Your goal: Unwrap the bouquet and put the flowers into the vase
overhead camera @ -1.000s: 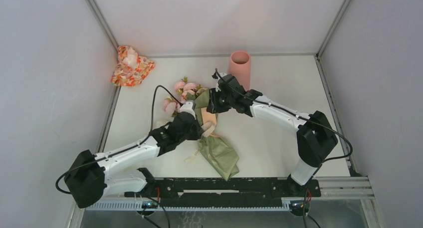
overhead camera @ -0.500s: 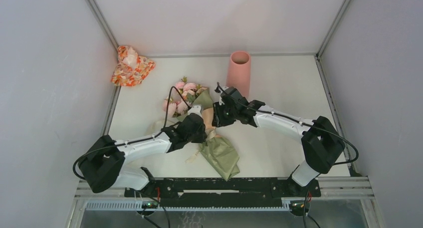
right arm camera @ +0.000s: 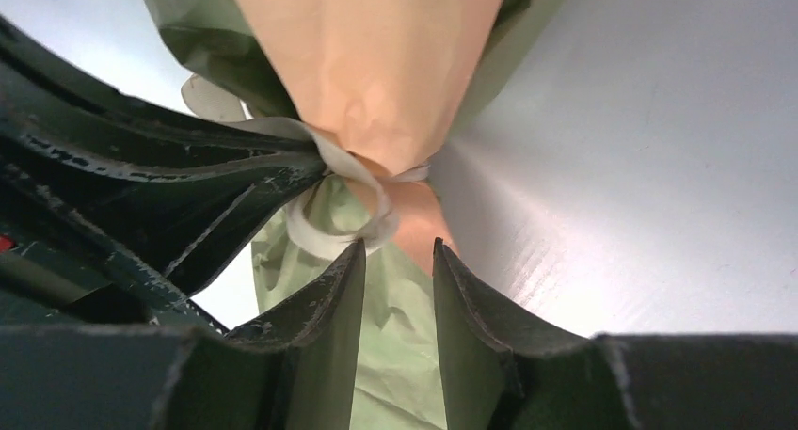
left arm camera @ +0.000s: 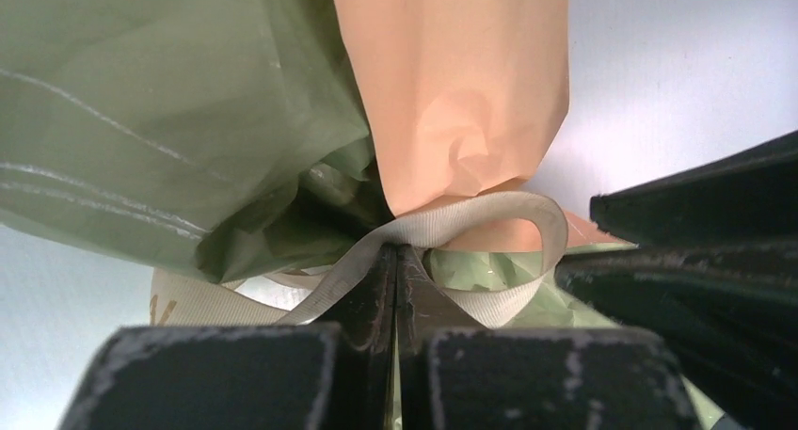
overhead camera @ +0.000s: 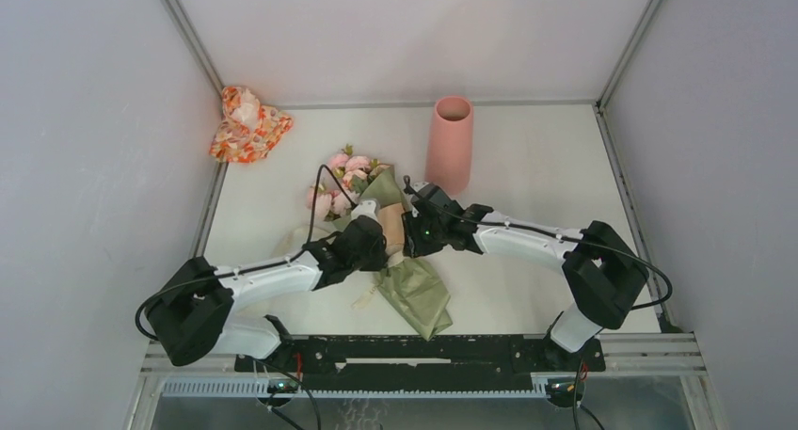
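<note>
The bouquet (overhead camera: pixel 414 284) lies on the table, an olive-green and tan paper cone (left arm camera: pixel 452 91) with its pink flowers (overhead camera: pixel 341 181) pointing to the far side and a little left. A cream ribbon (left arm camera: pixel 470 214) ties its waist. My left gripper (overhead camera: pixel 384 249) (left arm camera: pixel 395 249) is shut, with the ribbon pinched at its tips. From the right, my right gripper (overhead camera: pixel 411 245) (right arm camera: pixel 397 246) stands open over the green paper just below the knot, its left finger (right arm camera: pixel 329 289) touching the ribbon loop (right arm camera: pixel 303 234). The salmon-pink vase (overhead camera: pixel 450 143) stands upright behind them.
A small orange-and-white floral bundle (overhead camera: pixel 247 124) lies at the far left corner against the wall. Grey walls close in the table (overhead camera: pixel 527 167) on three sides. The two grippers are almost touching at the bouquet's waist.
The right gripper has drawn back from the vase toward the bouquet's knot. The left gripper has come down at the ribbon and is still shut.
</note>
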